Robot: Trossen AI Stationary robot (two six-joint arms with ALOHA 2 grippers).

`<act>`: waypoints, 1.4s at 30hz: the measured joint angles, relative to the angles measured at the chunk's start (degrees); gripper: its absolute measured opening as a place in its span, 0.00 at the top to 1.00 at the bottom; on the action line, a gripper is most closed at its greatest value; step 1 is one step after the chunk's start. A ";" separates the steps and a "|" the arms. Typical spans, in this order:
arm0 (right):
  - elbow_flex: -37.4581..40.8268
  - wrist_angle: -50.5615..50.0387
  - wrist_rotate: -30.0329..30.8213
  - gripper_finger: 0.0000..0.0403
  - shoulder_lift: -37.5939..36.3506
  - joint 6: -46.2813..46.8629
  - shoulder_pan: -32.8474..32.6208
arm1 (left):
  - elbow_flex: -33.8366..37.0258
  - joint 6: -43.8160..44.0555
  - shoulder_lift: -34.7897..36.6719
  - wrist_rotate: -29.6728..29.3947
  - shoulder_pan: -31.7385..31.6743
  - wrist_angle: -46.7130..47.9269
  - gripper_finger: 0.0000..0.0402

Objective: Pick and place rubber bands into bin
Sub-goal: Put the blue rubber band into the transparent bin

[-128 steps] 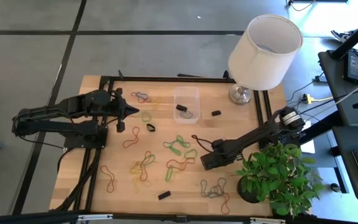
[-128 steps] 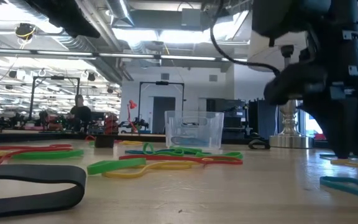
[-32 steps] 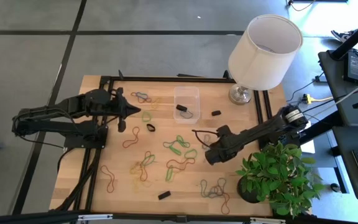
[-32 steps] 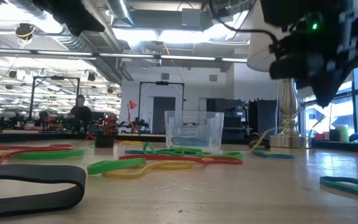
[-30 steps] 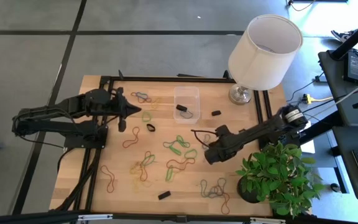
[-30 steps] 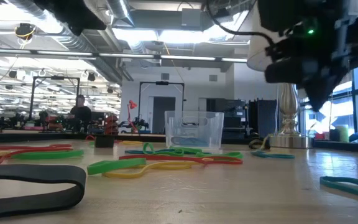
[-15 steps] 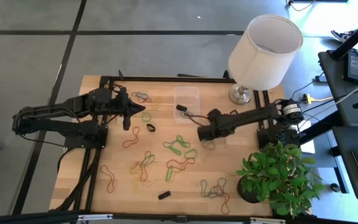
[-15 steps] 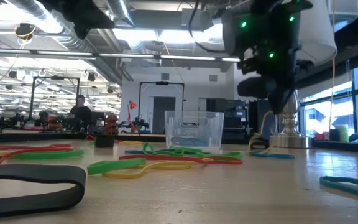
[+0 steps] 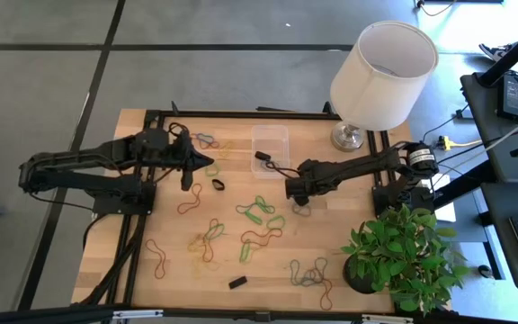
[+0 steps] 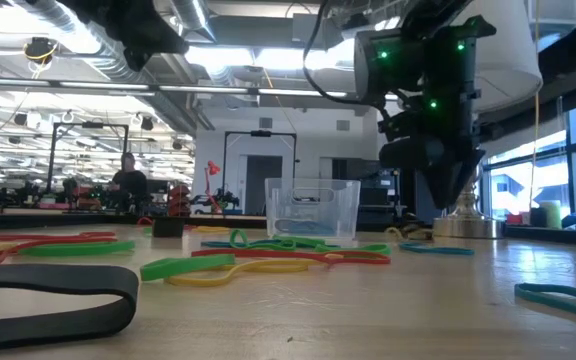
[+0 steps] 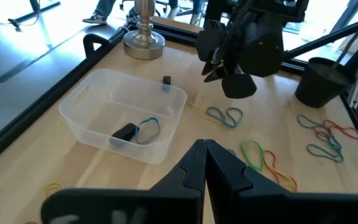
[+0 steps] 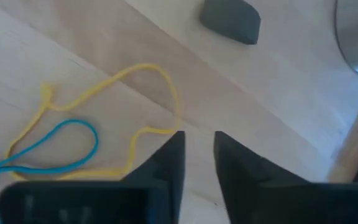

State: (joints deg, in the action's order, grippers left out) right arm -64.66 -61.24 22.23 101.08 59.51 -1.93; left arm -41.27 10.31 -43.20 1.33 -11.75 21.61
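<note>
Many rubber bands (image 9: 257,209) in red, green, yellow and blue-grey lie flat and scattered over the wooden table. The clear bin (image 9: 270,148) stands at the far middle, with a black block and a blue-grey band (image 11: 146,127) inside. My right gripper (image 9: 290,192) hangs just right of the bin, pointing steeply down, open, with nothing between its fingers (image 12: 195,155). Below it on the table lie a yellow band (image 12: 148,99) and a blue band (image 12: 55,146). My left gripper (image 9: 208,163) hovers left of the bin, shut and empty (image 11: 205,148).
A lamp with a white shade (image 9: 383,72) and a metal base (image 9: 349,137) stands at the far right corner. A potted plant (image 9: 403,256) fills the near right. Small black blocks (image 9: 313,164) (image 9: 237,282) lie among the bands. Black frame rails (image 9: 142,225) border the table.
My right gripper has swung from the table's right side, near the plant, toward the far edge and the bin, rolling and rising a little. My left gripper has rolled slightly and edged toward the bin. A yellow and a blue band have moved toward the bin; the other bands on the table lie as before.
</note>
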 joint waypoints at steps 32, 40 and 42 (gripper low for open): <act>5.06 17.59 -12.94 0.75 -0.44 0.73 -1.14 | -0.01 -1.03 -0.46 -0.03 0.00 0.00 0.99; 8.31 20.95 -10.26 0.75 -0.44 1.53 -1.07 | -0.01 -1.03 -0.46 -0.03 0.01 0.00 0.99; 9.01 22.63 -10.24 0.75 -0.44 1.60 -1.07 | -0.01 -1.03 -0.46 -0.03 0.02 0.02 0.99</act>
State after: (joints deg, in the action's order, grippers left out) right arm -55.65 -38.61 11.99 100.64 61.10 -3.01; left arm -41.28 9.28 -43.66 1.30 -11.73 21.62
